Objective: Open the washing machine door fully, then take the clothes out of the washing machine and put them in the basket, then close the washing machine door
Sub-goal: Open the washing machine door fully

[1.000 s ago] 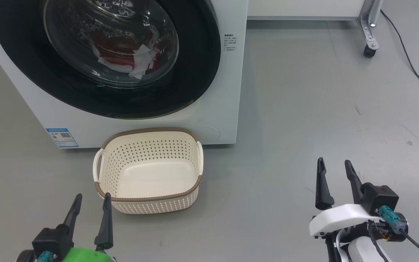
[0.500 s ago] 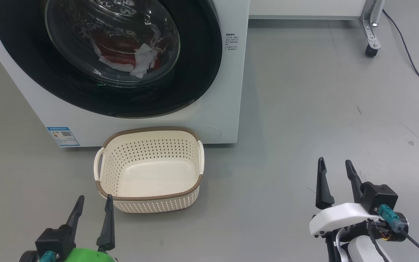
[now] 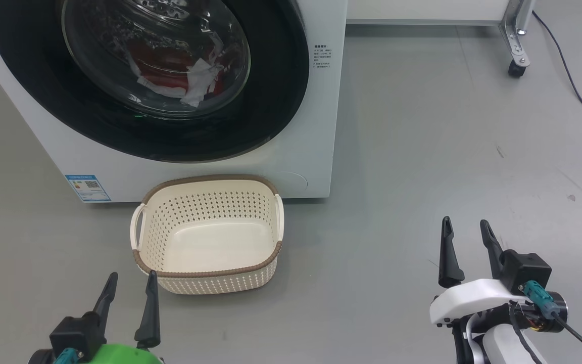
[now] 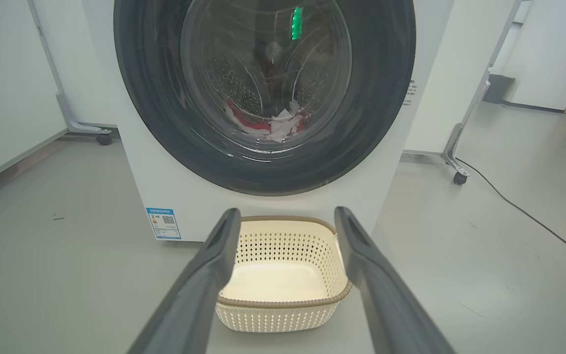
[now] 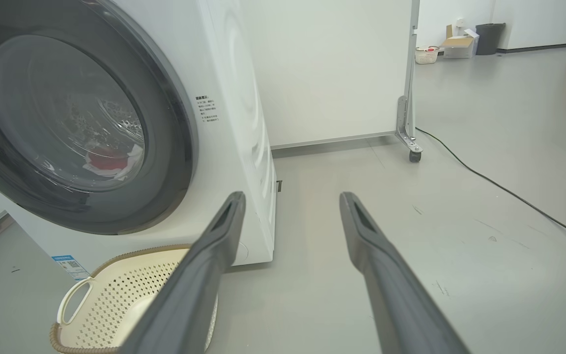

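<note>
Presently the washing machine door is shut over the clothes. The basket stands on the floor just beside the washing machine front. Spread and empty: left gripper, right gripper. Risk: a slip off the glossy rim.

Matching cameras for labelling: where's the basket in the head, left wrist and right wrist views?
Head view: basket lower left of centre, right in front of the washing machine.
Left wrist view: bottom centre.
Right wrist view: bottom left corner, cut off by the picture's lower edge.
Shared landmark: the blue sticker on the machine's lower front, left of the basket's back rim in every view.
</note>
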{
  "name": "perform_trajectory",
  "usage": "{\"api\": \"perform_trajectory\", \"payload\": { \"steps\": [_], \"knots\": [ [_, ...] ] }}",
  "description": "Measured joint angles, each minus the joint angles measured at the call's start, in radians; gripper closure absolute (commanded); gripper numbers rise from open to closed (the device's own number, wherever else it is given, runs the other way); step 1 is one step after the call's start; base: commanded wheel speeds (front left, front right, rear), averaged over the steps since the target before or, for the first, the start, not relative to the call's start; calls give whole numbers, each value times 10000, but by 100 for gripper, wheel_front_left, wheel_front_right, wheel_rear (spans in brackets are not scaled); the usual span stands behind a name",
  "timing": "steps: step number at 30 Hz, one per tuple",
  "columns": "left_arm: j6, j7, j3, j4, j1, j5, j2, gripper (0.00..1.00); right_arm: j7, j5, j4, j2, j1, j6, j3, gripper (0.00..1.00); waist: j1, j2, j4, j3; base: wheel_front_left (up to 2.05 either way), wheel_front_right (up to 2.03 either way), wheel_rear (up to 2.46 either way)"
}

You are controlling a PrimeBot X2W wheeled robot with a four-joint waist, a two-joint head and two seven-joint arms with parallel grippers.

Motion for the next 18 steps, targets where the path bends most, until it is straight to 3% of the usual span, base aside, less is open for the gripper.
{"api": "perform_trajectory", "payload": {
  "steps": [18],
  "knots": [
    [-61,0,104,73,-145,111,-31,0,0,-121,0,0,-81,-25,6,0,0,0,31,115,0,0,0]
  ]
}}
